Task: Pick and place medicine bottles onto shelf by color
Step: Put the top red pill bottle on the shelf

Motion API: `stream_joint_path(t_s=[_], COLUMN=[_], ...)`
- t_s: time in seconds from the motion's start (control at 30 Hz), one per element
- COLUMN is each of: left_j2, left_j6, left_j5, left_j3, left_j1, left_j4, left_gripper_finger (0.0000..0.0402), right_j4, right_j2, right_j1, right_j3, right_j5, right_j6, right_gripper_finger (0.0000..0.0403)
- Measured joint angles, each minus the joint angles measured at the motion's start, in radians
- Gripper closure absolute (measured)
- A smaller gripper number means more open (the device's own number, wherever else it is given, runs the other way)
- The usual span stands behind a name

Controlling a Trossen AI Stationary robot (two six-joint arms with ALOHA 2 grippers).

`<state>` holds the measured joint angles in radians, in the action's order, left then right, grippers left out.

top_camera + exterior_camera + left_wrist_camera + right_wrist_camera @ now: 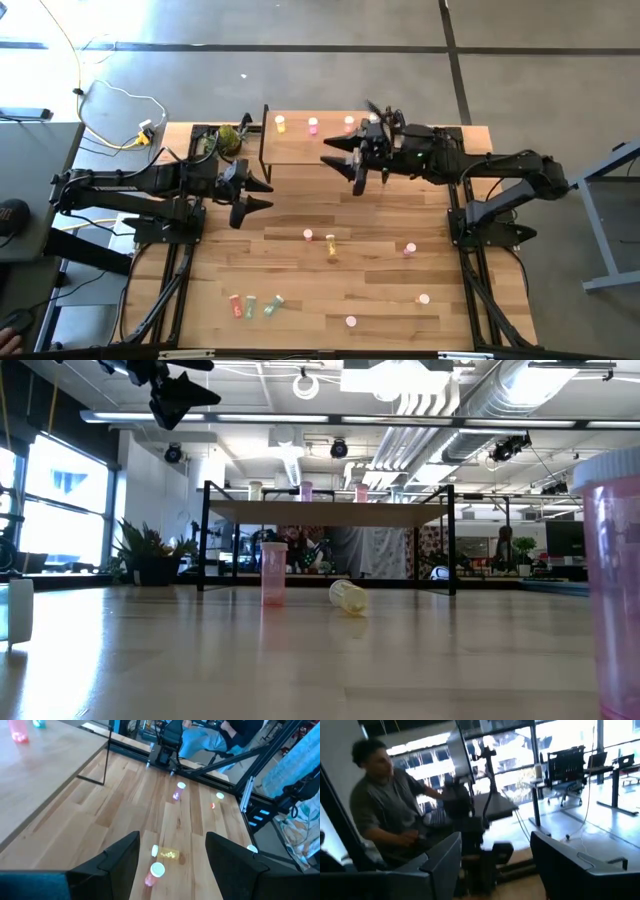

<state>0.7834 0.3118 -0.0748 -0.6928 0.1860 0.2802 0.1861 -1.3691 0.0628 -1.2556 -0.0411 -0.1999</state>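
The shelf (300,146) stands at the table's far middle with a yellow bottle (280,124) and two pink bottles (313,124) upright on its top. More bottles are on the table: an upright pink one (156,871), a yellow one (168,854) on its side, and others farther right and near the front. My left gripper (262,196) hovers open left of the shelf's near edge, looking toward the pink and yellow pair. My right gripper (345,162) hangs open above the shelf's right part, with nothing between its fingers (445,860).
A green-yellow pineapple-like object (228,140) sits left of the shelf. A red and two green bottles (252,305) lie near the front left. Pink bottles (410,248) stand at the right. A person (385,805) sits beyond the table. Bare wood lies around the middle.
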Motion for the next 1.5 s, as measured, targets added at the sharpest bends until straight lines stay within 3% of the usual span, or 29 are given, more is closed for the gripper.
stream_joint_path(t_s=[0.5, 1.5], left_j2=[0.002, 0.002], left_j6=[0.000, 0.000], left_j5=[0.000, 0.038], left_j3=[0.000, 0.000], left_j1=[0.000, 0.001], left_j4=[0.007, 0.015], left_gripper_finger=[0.0186, 0.0186], right_j4=[-0.262, -0.248], right_j2=[-0.256, -0.575], right_j1=[-0.106, -0.152], right_j3=[0.000, 0.000], right_j5=[0.035, 0.038], right_j6=[0.052, 0.096], right_gripper_finger=[0.0167, 0.0167])
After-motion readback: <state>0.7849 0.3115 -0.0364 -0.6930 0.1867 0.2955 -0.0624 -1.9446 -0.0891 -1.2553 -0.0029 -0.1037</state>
